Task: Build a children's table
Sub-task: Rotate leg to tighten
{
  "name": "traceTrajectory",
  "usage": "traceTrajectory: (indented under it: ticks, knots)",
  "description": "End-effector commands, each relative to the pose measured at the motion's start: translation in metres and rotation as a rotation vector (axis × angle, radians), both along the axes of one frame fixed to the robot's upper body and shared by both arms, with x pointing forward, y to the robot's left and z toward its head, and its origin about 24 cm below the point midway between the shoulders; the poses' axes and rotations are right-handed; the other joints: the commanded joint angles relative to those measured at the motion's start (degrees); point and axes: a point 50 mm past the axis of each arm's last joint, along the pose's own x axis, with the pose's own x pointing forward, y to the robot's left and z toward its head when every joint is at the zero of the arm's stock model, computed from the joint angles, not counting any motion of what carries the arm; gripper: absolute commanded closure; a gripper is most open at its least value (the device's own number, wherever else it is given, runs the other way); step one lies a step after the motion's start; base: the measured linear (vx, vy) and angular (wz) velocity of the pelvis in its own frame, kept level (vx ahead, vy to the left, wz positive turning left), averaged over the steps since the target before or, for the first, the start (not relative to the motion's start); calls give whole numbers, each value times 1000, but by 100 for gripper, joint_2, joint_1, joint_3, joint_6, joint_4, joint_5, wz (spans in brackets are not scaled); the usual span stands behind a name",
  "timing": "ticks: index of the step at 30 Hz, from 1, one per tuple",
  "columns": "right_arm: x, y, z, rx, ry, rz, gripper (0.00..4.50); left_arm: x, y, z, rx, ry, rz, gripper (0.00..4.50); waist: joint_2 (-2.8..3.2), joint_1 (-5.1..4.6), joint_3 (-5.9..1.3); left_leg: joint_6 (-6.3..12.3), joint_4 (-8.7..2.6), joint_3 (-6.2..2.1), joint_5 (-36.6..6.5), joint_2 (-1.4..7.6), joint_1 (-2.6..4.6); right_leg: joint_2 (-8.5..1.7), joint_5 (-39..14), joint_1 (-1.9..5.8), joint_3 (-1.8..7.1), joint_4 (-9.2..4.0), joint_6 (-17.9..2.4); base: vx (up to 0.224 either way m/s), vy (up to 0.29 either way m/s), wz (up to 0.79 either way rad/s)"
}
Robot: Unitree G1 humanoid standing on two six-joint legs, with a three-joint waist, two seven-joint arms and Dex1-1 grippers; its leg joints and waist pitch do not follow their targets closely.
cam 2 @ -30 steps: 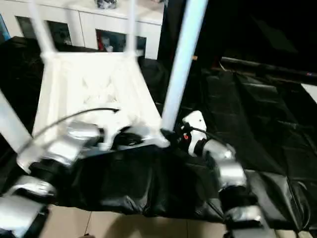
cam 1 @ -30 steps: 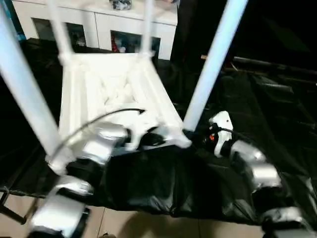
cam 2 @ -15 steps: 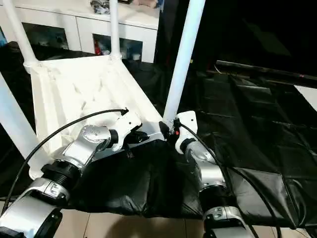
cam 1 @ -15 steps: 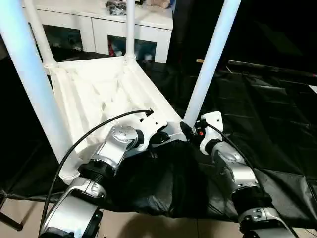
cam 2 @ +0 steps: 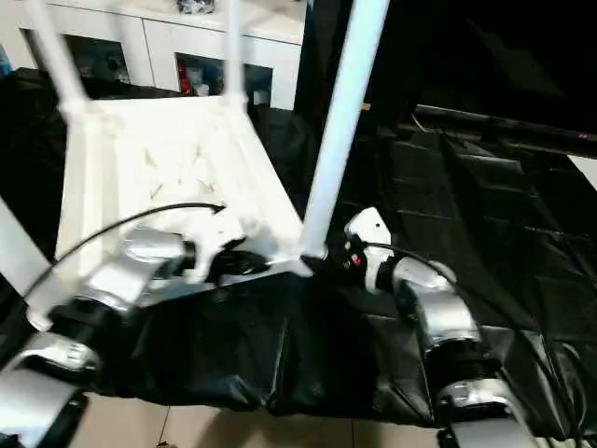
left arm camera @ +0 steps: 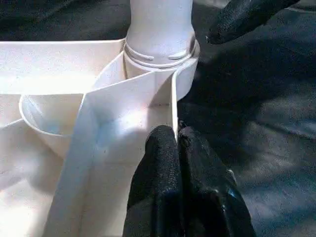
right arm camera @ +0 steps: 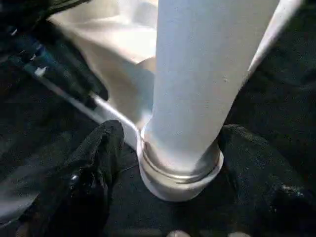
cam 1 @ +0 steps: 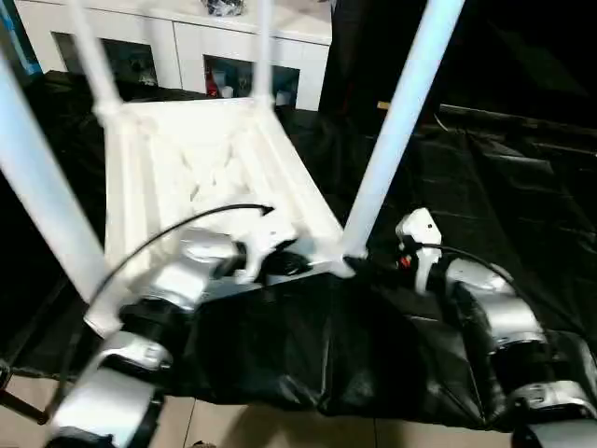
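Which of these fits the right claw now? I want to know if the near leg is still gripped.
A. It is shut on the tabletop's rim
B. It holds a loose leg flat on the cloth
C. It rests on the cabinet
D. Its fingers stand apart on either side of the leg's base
D: in the right wrist view the right claw has a finger on each side of the near leg, with visible gaps.

Worktop: covered in wrinkled black sheeting | On it: white children's table lying upside down, ribbed underside up, tube legs standing upward | Below: pale floor
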Motion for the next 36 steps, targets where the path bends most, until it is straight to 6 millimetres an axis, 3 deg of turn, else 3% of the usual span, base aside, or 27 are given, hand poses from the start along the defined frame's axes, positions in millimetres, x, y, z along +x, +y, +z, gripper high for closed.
traceTrajectory:
  ticks: [1,2,4,8,11,16,25,28,36]
  knots:
    - [2,2,3,-12,-7,38,118,-7,-7,-7,19,30,-67,450,59,11,-251,277,-348,7,-1183,169,24,-368,-955,280,256,-383,-1245,0,0,0]
    - [3,1,3,-20,-6,45,118,-8,-6,-6,23,32,-84,450,38,6,-252,255,-346,9,-1178,169,23,-362,-923,275,257,-379,-1251,0,0,0]
    - [4,1,4,-18,-4,49,118,-8,-4,-5,29,31,-100,450,52,9,-261,243,-340,11,-1106,168,23,-363,-785,280,259,-357,-1294,0,0,0]
    - [6,0,9,-6,-10,66,118,-9,-1,-4,31,37,-113,450,45,19,-279,358,-312,24,-769,157,20,-350,-226,305,261,-290,-1409,0,0,0]
    - [8,0,11,-15,-19,62,118,-10,0,-4,30,42,-123,450,44,29,-284,405,-302,28,-668,153,17,-354,-108,316,260,-276,-1446,0,0,0]
    - [9,1,10,-21,-13,68,118,-10,0,-3,29,45,-131,450,39,43,-267,315,-315,29,-853,163,33,-362,-463,301,260,-305,-1409,0,0,0]
    - [9,1,9,6,19,92,188,-11,1,-4,29,52,-133,450,16,90,-278,343,-295,36,-660,159,33,-354,-157,315,263,-262,-1445,0,0,0]
    - [8,1,9,9,22,98,223,-12,2,-5,31,55,-133,450,5,96,-271,329,-297,36,-683,157,33,-352,-224,314,261,-269,-1435,0,0,0]
    - [0,11,-7,32,67,47,256,-11,-1,-10,40,67,-82,450,-6,105,-258,199,-309,27,-899,162,39,-361,-611,297,267,-303,-1314,0,0,0]
